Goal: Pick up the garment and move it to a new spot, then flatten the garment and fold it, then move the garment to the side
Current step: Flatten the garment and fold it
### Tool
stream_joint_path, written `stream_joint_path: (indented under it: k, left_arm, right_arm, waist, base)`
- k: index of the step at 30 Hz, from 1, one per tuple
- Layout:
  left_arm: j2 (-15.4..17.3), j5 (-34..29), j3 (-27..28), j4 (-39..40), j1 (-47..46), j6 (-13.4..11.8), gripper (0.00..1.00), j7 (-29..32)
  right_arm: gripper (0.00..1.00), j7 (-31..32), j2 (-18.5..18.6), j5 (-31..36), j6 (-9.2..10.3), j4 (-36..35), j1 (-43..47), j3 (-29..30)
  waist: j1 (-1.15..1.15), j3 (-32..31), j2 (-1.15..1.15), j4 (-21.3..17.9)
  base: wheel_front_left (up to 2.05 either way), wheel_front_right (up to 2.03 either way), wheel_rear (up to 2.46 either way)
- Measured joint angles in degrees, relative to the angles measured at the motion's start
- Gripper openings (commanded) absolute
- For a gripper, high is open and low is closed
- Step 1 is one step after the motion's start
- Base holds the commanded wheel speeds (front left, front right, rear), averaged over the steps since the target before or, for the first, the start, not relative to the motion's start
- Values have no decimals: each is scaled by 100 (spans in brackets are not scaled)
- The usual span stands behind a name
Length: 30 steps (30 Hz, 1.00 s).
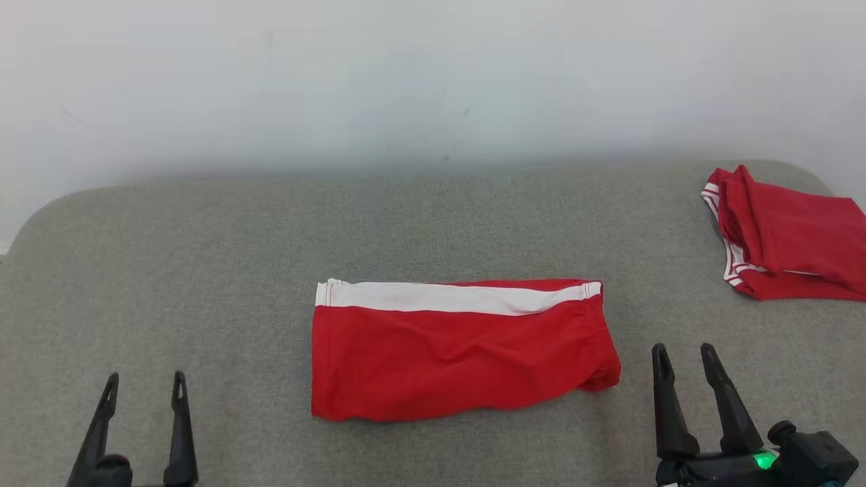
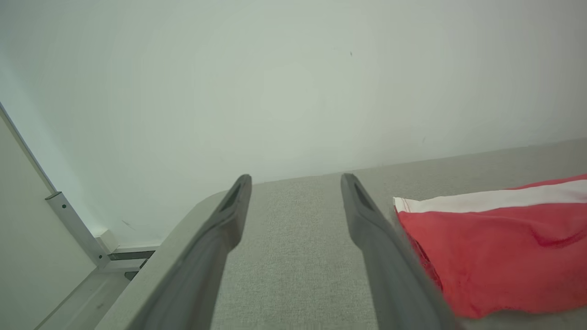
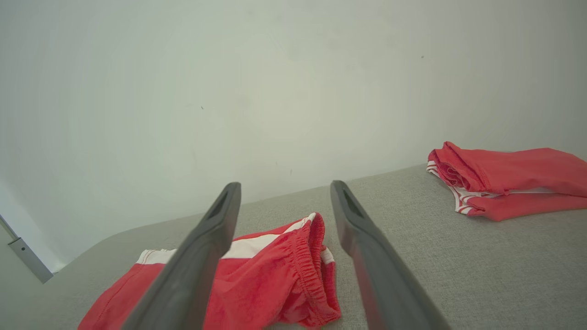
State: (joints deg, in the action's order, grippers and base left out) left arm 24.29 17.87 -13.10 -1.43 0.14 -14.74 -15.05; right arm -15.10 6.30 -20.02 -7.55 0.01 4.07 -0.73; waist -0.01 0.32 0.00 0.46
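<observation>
It looked like a bare test room or lab, not a home. Beyond the fingers (image 2: 229, 220) of the left gripper (image 2: 296, 176) stood a blank white wall (image 2: 275, 91), and under them a grey cloth-covered worktop (image 2: 293, 256) with rounded corners. Left of those fingers, a plain pale panel (image 2: 23, 238) edged by a bolted metal rail (image 2: 75, 227) stood at the side.
</observation>
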Motion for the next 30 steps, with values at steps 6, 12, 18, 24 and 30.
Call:
stream_joint_path:
  k: [6,12,18,24,30]
  left_arm:
    - [-176,-342,224,49,335,78,100,0]
    - [-363,-576,305,88,542,372,100,0]
    - [-498,-756,386,47,615,676,100,0]
    - [-598,-836,526,-1,677,827,100,0]
    - [-740,-897,631,-52,690,928,100,0]
  right_arm:
    - [100,0,-44,4,0,99,78,65]
    - [100,1,-76,92,0,190,123,112]
    - [100,0,-94,270,0,330,148,160]
    - [100,1,-109,457,0,527,153,177]
    - [100,29,-89,510,0,739,35,192]
  waist:
    - [1,-65,0,21]
    - [1,-101,0,41]
    - [1,-139,0,63]
    - [1,-150,0,75]
    - [1,-125,0,81]
  base:
    - [0,0,0]
    - [0,0,0]
    - [0,0,0]
    - [0,0,0]
    - [0,0,0]
